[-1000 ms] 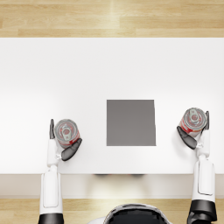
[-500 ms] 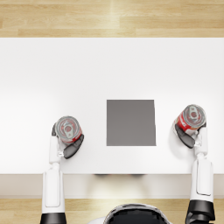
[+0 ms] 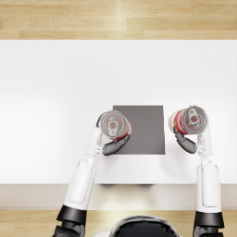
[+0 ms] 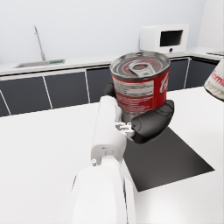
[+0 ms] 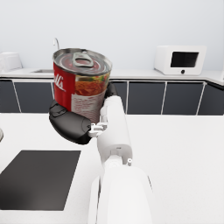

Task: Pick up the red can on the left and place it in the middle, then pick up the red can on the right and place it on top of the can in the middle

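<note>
- Over the left edge of the dark mat (image 3: 146, 127), the left hand (image 3: 113, 146) grasped the left can (image 3: 115, 125); the left wrist view showed this can upright, lifted off the table (image 3: 55, 92), with the fingers wrapped round its lower body.
- Just beside the mat's right edge, the right hand (image 3: 186, 142) grasped the right can (image 3: 189, 120), also raised and tilted slightly in the right wrist view.
- Judged progress: both cans were picked up, but neither was placed. Step 1 was near its end, since the left can hung above the mat's edge rather than its centre.
- Remaining work, as a judgement: centre and set down can 1, release it, then carry can 2 over and stack it on top.
- Hidden items: the can bases and the contact faces of the palms were covered by the fingers in every view.
- The height of each can above the table could not be read from the head view.
- The right can appeared only as a cut-off sliver at the edge of the left wrist view.
- The small label text was too blurred to read.
</note>
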You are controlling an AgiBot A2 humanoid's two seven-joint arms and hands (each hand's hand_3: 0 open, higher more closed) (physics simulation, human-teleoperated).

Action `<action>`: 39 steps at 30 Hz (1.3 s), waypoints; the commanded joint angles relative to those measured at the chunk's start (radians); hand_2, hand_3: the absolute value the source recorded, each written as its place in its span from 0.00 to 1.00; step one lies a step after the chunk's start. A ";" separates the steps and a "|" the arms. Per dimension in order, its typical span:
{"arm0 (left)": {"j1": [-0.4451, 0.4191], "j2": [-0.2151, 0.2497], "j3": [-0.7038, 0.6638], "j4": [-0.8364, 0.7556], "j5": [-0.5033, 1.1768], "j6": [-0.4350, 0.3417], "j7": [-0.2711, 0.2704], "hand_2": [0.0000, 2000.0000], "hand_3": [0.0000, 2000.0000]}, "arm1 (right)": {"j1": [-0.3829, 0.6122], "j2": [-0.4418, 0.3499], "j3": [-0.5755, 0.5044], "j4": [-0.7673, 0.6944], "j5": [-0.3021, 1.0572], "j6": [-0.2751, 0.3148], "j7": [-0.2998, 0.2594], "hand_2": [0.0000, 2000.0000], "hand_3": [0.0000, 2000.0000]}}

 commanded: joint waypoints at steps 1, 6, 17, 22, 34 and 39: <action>0.094 0.045 0.068 0.093 0.000 0.000 0.000 1.00 0.76 | 0.037 -0.006 0.000 0.036 0.000 0.000 0.001 1.00 0.76; 0.115 0.066 0.109 0.187 0.000 -0.002 0.000 1.00 0.76 | 0.039 -0.014 0.001 0.051 0.000 0.001 0.001 1.00 0.76; 0.154 0.106 0.152 0.434 -0.152 -0.067 -0.132 1.00 0.76 | 0.043 -0.030 0.015 0.085 0.000 0.001 0.001 1.00 0.76; 0.184 0.091 0.235 0.518 -0.155 -0.168 -0.307 1.00 0.76 | 0.059 -0.040 0.024 0.126 0.000 0.001 0.000 1.00 0.76; 0.107 0.046 0.239 0.348 -0.156 -0.106 -0.340 0.00 0.00 | 0.101 -0.070 0.120 0.219 0.000 0.005 0.001 1.00 0.76; -0.153 -0.096 0.048 -0.258 -0.157 -0.012 -0.139 0.00 0.00 | 0.171 -0.108 0.171 0.206 0.000 0.017 -0.044 1.00 0.76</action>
